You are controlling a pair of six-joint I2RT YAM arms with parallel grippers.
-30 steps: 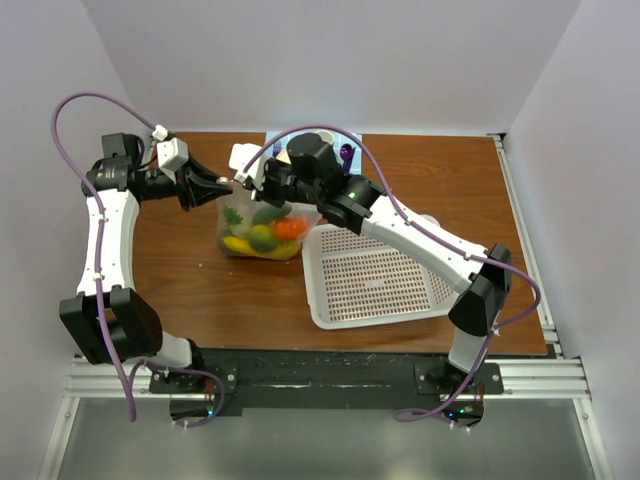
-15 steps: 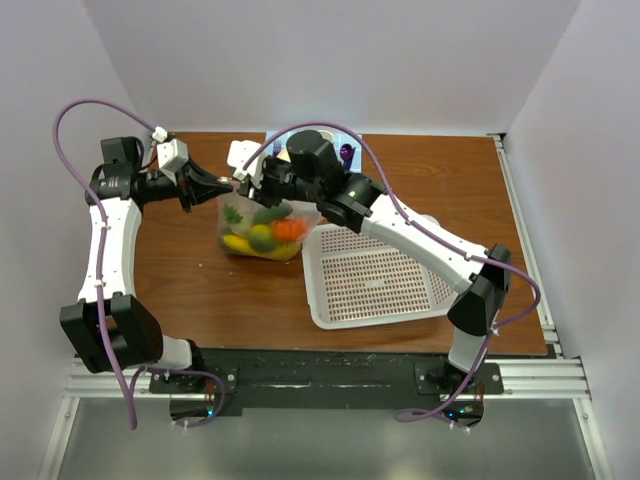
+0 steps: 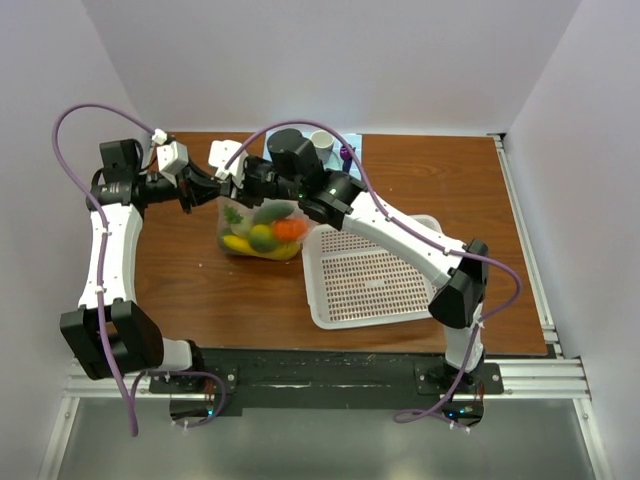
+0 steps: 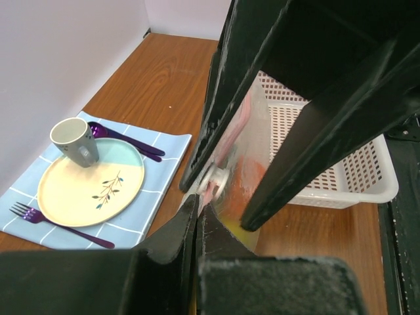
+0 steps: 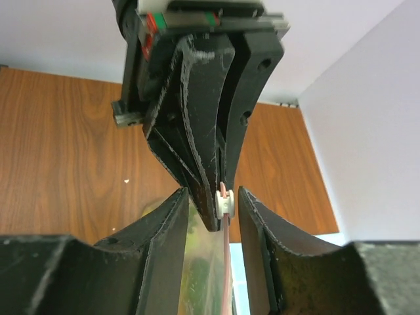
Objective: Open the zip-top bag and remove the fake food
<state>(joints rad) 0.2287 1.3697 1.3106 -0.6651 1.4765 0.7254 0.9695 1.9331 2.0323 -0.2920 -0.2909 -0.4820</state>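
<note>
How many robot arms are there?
2. The left arm comes in from the left side and reaches to the bag. The right arm reaches over the basket to it. None seem hidden.

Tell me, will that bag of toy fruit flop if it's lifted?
Probably floppy: the zip-top bag is thin, crinkly plastic, pinched at its zip edge by the left gripper. Likely bottom-heavy, since the fake food is bunched together inside.

Clear bag, zipper strip seemingly pink; white perforated basket; cream-teal plate.
</note>
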